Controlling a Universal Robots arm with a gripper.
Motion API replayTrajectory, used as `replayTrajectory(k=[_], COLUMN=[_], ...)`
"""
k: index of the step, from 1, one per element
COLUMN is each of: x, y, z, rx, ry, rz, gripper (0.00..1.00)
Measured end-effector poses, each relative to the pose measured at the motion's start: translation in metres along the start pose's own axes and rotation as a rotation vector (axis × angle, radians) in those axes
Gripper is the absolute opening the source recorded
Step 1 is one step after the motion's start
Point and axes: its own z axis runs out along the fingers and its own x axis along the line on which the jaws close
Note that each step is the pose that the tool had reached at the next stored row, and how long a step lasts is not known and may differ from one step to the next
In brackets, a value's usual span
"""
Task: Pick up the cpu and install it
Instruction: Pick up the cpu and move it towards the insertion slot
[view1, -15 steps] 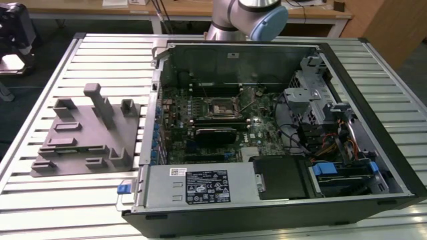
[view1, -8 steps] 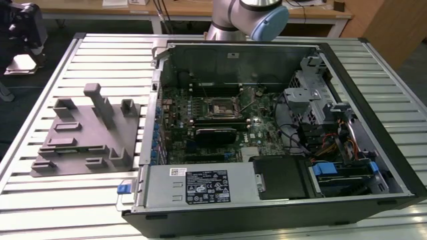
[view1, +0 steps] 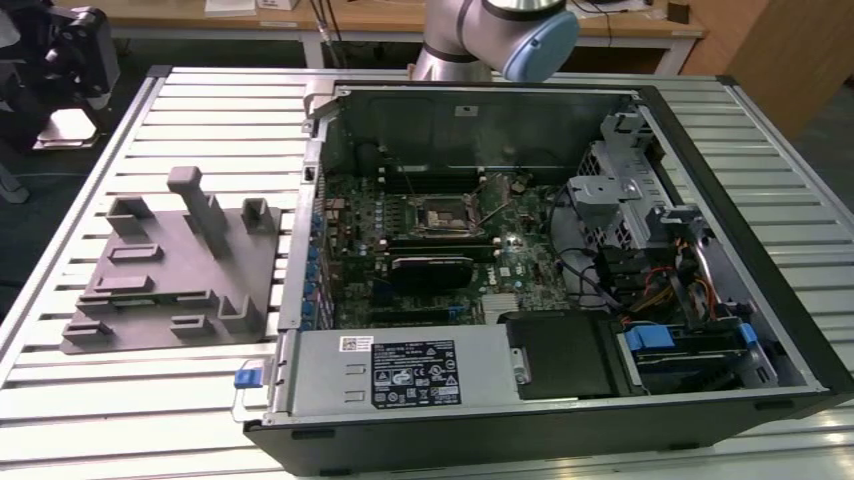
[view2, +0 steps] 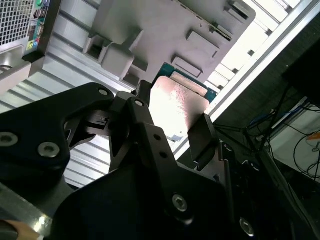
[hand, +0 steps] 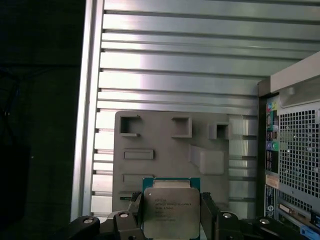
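Clamping cpu, gripper covers side edges.

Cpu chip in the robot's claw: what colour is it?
The cpu has a silvery metal top with a teal-green rim; the first wrist view shows it best.

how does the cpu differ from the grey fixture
The cpu is a flat silvery square with a green rim; the grey fixture is matte, with raised blocks and recesses. The cpu sits clamped in the gripper; the fixture lies on the slatted table. Both are squarish.
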Motion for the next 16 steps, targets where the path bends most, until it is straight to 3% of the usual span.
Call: replayTrajectory(k=[16], x=[-0.0339], y=[-0.001], z=[0.0004], rx=[0.0], ry=[0.0], rz=[0.0], gripper=[0.54])
